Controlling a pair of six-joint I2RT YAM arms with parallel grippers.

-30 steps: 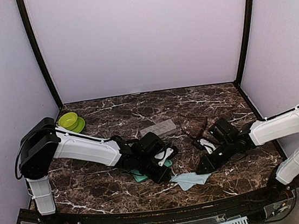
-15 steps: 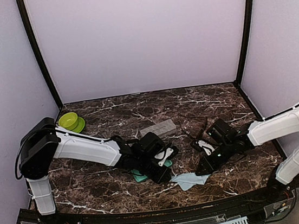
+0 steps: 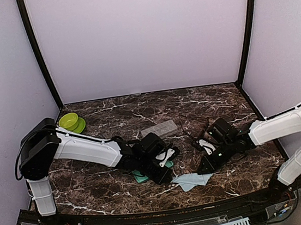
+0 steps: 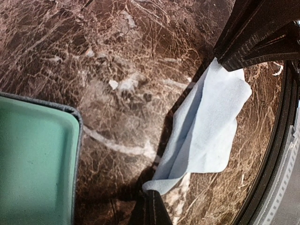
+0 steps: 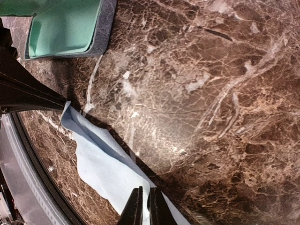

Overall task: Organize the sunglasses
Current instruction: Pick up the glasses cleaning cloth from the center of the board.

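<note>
Lying apart beyond the right fingers [image 5: 136, 207], sunglasses [image 3: 194, 121], cloth [image 5: 103, 164] pinched

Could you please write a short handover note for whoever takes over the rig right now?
Left gripper: shut on one corner of the light blue cloth.
Right gripper: closing on its opposite end.
Open green-lined case: no glasses in its visible part. Grey case lies farther back.
Sunglasses: not discernible on the dark marble table.
Nothing visibly cased; organizing the sunglasses remains.
</note>
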